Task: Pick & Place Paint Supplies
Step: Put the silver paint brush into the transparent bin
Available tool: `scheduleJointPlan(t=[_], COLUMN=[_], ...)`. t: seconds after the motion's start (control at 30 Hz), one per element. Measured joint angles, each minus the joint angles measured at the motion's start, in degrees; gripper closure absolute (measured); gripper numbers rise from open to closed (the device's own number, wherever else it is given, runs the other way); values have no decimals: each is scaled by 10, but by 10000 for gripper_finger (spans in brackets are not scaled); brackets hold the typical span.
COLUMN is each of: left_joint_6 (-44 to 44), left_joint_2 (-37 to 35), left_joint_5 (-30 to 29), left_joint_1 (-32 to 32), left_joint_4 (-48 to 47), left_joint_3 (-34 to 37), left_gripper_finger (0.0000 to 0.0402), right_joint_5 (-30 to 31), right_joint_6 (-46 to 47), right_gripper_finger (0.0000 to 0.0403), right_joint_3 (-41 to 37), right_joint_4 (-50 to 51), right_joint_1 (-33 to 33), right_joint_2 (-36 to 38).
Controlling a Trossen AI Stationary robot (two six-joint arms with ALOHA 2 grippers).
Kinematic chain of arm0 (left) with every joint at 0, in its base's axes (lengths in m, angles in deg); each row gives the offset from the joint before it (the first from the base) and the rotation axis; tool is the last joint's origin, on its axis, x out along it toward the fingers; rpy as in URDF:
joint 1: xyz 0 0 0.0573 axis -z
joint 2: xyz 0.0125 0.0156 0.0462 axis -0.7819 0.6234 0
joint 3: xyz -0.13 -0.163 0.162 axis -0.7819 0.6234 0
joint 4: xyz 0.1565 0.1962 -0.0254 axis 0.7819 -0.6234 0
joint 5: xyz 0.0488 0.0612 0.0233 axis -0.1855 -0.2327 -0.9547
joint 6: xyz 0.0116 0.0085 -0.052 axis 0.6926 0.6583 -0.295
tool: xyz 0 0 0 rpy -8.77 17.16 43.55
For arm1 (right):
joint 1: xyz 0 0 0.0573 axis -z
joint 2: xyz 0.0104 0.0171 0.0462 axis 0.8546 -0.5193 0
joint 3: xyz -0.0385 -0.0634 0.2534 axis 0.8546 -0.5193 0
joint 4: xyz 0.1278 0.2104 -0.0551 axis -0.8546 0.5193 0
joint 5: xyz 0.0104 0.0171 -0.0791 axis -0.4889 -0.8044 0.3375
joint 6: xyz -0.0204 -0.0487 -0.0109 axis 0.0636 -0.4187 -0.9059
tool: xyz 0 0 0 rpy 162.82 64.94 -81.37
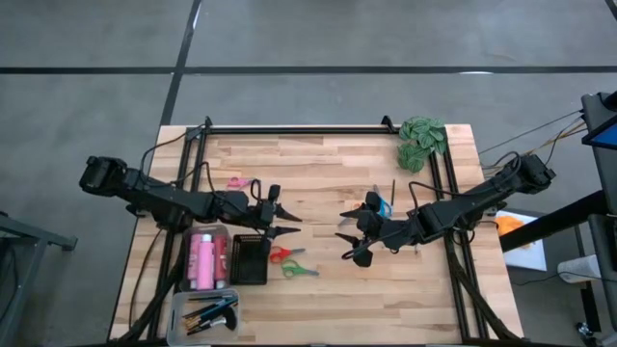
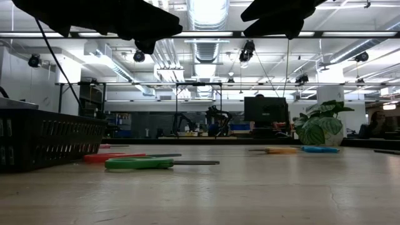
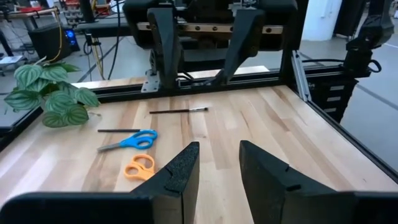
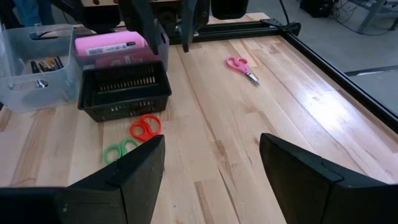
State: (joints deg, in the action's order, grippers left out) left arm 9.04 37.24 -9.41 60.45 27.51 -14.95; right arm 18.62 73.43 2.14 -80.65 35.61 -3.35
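Wooden butcher-block worktop (image 1: 328, 289) inside a black frame, concrete floor all around, so pretty standard setup. Both arms hang over the middle with nothing in them: the left gripper (image 1: 281, 218) has its fingers a bit apart, and the right gripper (image 1: 353, 234) is spread wide. Loose stuff is scattered about: red scissors (image 1: 280, 254) and green scissors (image 1: 300, 271) lie just beside the black basket (image 1: 250, 259) toward the near edge, pink scissors (image 1: 237, 182) sit further back on the left side, and blue scissors (image 3: 129, 140), orange scissors (image 3: 140, 167) and two thin brushes (image 3: 178, 111) lie on the right half near the leafy plant (image 1: 422, 141) in the far right corner. Pink bottles (image 1: 203, 260) are already in a clear bin (image 1: 224, 234), and more brushes are in another clear bin (image 1: 179, 303) at the near left corner. My guess at the risk: scissors and brushes lie flat, so fingers could slide over them or shove them away, and the two grippers are near enough to bump.
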Motion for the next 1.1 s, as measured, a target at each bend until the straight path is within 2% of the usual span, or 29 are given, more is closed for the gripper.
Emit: scheduleJointPlan(t=[0.63, 0.9, 1.1], left_joint_6=[0, 0, 0], left_joint_2=[0, 0, 0], left_joint_5=[0, 0, 0], left_joint_1=[0, 0, 0], left_joint_4=[0, 0, -10], left_joint_3=[0, 0, 0], left_gripper_finger=[288, 288, 288], right_joint_5=[1, -2, -4], right_joint_6=[12, 140, 284], right_gripper_finger=[142, 142, 142], right_joint_3=[0, 0, 0], right_joint_4=[-50, -27, 103], right_joint_1=[1, 1, 1], right_joint_2=[0, 3, 12])
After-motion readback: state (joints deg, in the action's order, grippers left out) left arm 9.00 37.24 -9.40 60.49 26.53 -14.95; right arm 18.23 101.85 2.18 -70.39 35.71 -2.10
